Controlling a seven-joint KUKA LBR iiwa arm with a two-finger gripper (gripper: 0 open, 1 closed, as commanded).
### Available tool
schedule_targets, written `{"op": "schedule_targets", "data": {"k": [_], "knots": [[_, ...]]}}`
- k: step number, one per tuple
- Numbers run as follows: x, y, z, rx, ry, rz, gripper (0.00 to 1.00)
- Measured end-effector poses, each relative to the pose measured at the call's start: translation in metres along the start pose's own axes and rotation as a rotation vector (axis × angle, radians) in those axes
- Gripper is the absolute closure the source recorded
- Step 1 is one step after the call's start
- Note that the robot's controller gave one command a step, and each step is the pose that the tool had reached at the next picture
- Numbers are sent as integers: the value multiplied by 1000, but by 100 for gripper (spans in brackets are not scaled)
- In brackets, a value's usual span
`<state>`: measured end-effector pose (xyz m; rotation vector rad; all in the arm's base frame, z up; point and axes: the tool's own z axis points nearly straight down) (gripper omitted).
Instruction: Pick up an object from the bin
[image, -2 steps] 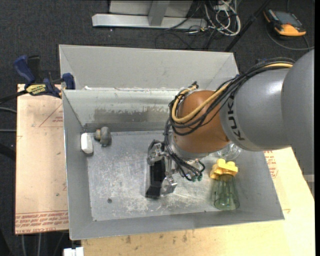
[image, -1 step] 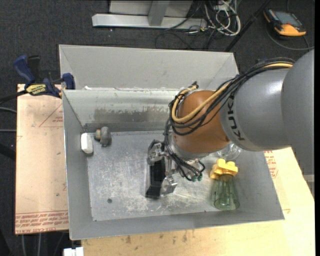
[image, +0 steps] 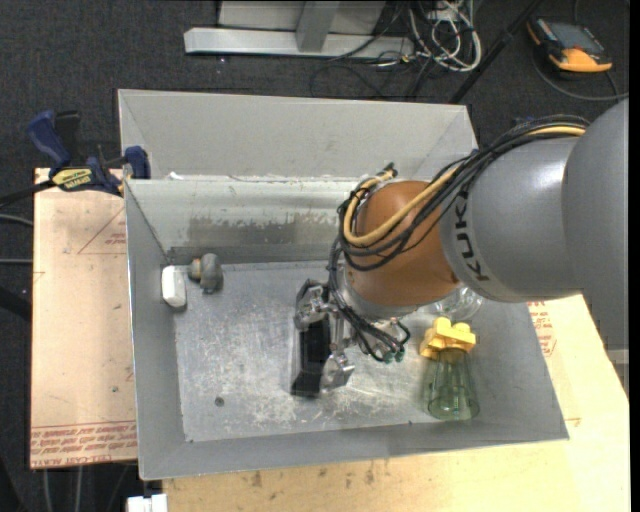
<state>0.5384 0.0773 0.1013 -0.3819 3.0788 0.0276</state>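
Note:
My gripper (image: 325, 338) is down near the bin floor in the middle of the bin, and its two metal fingers stand apart, so it is open. A black oblong block (image: 309, 362) lies on the floor just left of and partly between the fingers, its long side running front to back. I cannot tell whether a finger touches it. To the right lies a clear greenish bottle with a yellow cap (image: 449, 378), cap pointing to the back, close beside the wrist.
A small white object (image: 173, 286) and a grey lump (image: 208, 271) sit by the back left wall. The arm with its brown cover and cables overhangs the bin's right half and hides the floor beneath it.

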Motion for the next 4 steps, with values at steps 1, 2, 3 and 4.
{"op": "schedule_targets", "data": {"k": [1,2,3,4], "knots": [[0,0,0,0,0,0,100],[0,0,0,0,0,0,100],[0,0,0,0,0,0,100],[0,0,0,0,0,0,100]]}}
